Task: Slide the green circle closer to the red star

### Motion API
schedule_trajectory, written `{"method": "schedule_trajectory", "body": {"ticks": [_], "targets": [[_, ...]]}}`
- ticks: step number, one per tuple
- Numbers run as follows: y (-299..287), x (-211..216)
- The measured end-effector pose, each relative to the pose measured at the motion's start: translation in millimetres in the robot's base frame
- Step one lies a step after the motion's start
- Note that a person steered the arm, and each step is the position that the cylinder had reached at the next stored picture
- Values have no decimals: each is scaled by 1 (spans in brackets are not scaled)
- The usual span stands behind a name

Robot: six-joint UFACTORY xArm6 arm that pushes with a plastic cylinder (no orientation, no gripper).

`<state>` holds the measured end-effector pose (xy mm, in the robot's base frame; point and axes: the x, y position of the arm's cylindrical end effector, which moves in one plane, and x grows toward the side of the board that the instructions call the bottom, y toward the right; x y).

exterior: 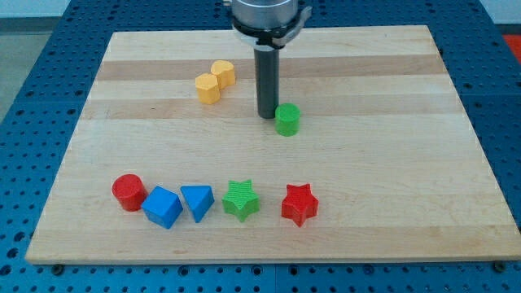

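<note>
Camera view shows no jaws at all on this arm: it ends in a straight dark rod, so nothing is held or clamped, and my tip (267,116) rests on the wooden board (391,203) just to the view's left of the green circle (287,119), so close that I cannot tell whether the two touch or a sliver of board lies between them. That green circle sits a little above the board's middle, well apart from the red star (299,203), which lies toward the view's bottom, almost straight below it. Just left of the red star is a green star (241,199), then a blue triangle (197,201), a blue cube (162,207) and a red cylinder (129,192), all in a loose row. Up and to the left of my tip, two yellow blocks (215,80) stand side by side, touching or nearly so
</note>
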<state>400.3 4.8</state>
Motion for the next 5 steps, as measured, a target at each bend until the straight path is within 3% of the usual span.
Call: {"method": "schedule_trajectory", "body": {"ticks": [3,5], "targets": [[57,-2],[62,-7]]}}
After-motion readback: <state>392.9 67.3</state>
